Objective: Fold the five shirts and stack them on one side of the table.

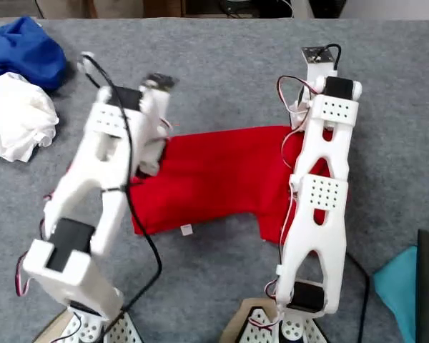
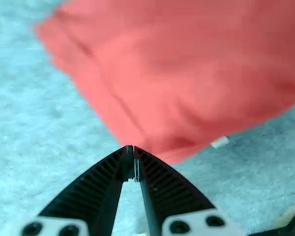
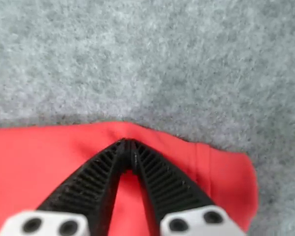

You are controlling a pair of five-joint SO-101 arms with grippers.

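The red shirt [image 1: 214, 179] lies spread in the middle of the table [image 1: 222, 64]; the right arm stretches out over it, the right hand [image 3: 128, 147] clenched on its far edge; the left arm bends over its left edge, the left hand [image 2: 129, 152] clenched at the hem, whether on cloth unclear.

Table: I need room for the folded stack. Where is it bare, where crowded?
Bare: the table along its far edge, between the blue shirt and the right arm; right of that arm, beyond the teal cloth. Crowded: the centre, under the red shirt and left arm; the far-left corner, with the white shirt.
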